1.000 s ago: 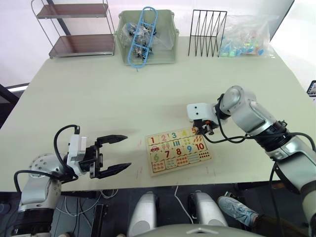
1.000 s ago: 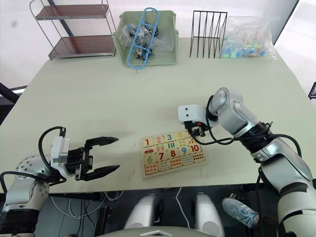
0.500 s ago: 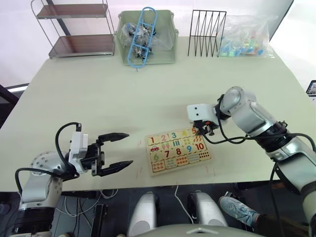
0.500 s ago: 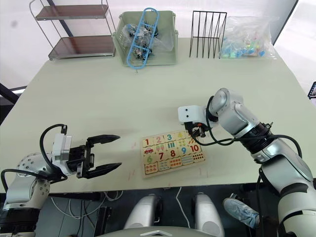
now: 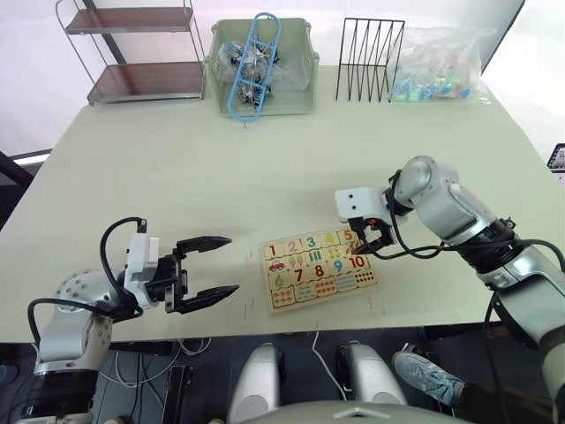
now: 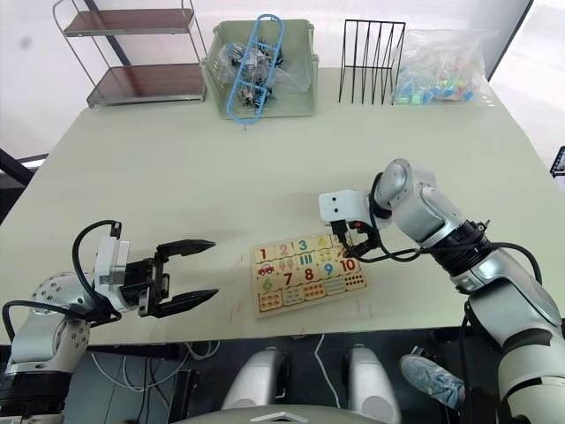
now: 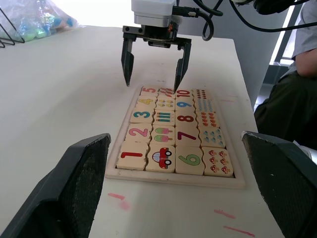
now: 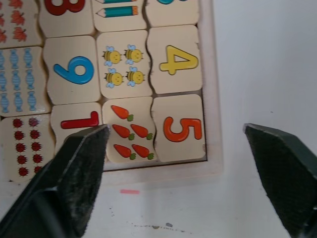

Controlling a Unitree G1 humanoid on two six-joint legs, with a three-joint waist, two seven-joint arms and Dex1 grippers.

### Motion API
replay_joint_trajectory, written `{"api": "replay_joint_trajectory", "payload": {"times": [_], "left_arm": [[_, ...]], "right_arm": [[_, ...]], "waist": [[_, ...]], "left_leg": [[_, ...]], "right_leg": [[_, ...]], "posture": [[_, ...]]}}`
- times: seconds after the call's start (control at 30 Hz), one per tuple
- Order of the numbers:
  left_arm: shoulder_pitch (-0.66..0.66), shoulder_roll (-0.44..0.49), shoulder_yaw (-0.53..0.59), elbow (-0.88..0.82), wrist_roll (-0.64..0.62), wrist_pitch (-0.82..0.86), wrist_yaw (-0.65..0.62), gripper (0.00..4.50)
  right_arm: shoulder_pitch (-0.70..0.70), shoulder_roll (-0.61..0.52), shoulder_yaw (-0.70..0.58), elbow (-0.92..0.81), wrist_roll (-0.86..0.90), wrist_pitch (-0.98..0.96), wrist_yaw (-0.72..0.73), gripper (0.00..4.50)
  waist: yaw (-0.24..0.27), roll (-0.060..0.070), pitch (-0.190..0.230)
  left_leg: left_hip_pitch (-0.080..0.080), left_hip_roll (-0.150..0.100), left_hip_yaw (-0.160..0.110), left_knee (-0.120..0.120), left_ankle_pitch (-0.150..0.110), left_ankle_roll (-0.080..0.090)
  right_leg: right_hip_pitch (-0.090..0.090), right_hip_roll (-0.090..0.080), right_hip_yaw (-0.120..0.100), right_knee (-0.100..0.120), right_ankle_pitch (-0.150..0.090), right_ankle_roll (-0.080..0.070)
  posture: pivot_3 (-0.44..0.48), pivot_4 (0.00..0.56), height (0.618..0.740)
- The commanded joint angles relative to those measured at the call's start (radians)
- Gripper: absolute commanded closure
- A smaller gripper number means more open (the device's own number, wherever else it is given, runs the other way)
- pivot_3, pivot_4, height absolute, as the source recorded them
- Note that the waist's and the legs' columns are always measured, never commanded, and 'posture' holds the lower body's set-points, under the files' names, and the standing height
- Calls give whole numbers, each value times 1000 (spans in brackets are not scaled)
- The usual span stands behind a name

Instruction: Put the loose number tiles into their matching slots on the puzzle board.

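Note:
The puzzle board [image 5: 281, 306] lies near the table's front edge. Number tiles 1 [image 7: 133, 153], 2 [image 7: 140, 132], 3 [image 7: 142, 115], 4 [image 8: 177, 59] and 5 [image 8: 181, 128] sit in the row of slots along its far long edge. My right gripper [image 5: 371, 238] hangs open just above the board's right far corner. Its fingers [image 8: 74, 188] stand apart on either side of the 5 tile, holding nothing. My left gripper [image 5: 231, 265] is open and empty, low over the table left of the board, pointing at it.
At the back stand a metal shelf [image 5: 132, 53], a green bin [image 5: 261, 66] with a blue frame, a black wire rack [image 5: 369, 60] and a bag of coloured pieces [image 5: 439, 66]. A seated person's leg [image 7: 292, 99] shows in front of the table's front edge, toward the right.
My right gripper has opened over the 5 tile, which now lies in the corner slot. The left arm has barely moved.

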Motion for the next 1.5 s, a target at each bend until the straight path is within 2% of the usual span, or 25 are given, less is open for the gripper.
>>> {"api": "replay_joint_trajectory", "payload": {"times": [0.03, 0.4, 0.53, 0.7, 0.73, 1.07, 1.5], "left_arm": [[-10, 12, 7, -44, -7, 0, 5, 0], [-1, 15, 14, -59, -10, 7, 8, 0], [0, 17, 16, -62, -11, 10, 8, 0], [-7, 21, 20, -40, -11, 4, -6, 0], [-10, 22, 22, -28, -10, 0, -12, 0], [-11, 23, 29, 52, 4, -53, -55, 0], [2, 20, 22, 68, 20, -79, -51, 0]], "right_arm": [[-5, -16, -45, 7, 14, -9, -8, 114], [50, -35, -235, -32, 173, 33, -49, 114], [135, -22, -334, -40, 238, -23, -131, 1985], [254, -8, -424, -72, 342, -111, -156, 4334], [278, 4, -445, -67, 362, -130, -173, 4468], [423, 83, -510, 73, 416, -369, -264, 4468], [480, 87, -448, 153, 362, -406, -286, 4468]], "waist": [[0, 0, 0], [1, 0, 0], [1, 0, 0], [2, 0, 0], [2, 0, 0], [1, -1, 0], [1, -1, 0]], "left_leg": [[0, 0, 0, 0, 0, 0], [0, 0, 0, 0, 0, 0], [0, 0, 0, 0, 0, 0], [0, 0, 0, 0, 0, 0], [0, 0, 0, 0, 0, 0], [0, 0, 0, 0, 0, 0], [1, 0, 1, 0, 0, 0]], "right_leg": [[0, 0, 0, 0, 0, 0], [0, 0, 0, 0, 0, 0], [0, 0, 0, 0, 0, 0], [0, 0, 0, 0, 0, 0], [0, 0, 0, 0, 0, 0], [1, 1, 1, 0, 0, 0], [1, 0, 1, 0, 0, 0]], "posture": [[0, 150, 740], [0, 150, 740], [0, 150, 740], [0, 150, 740], [0, 150, 740], [0, 150, 740], [0, 150, 740]]}}
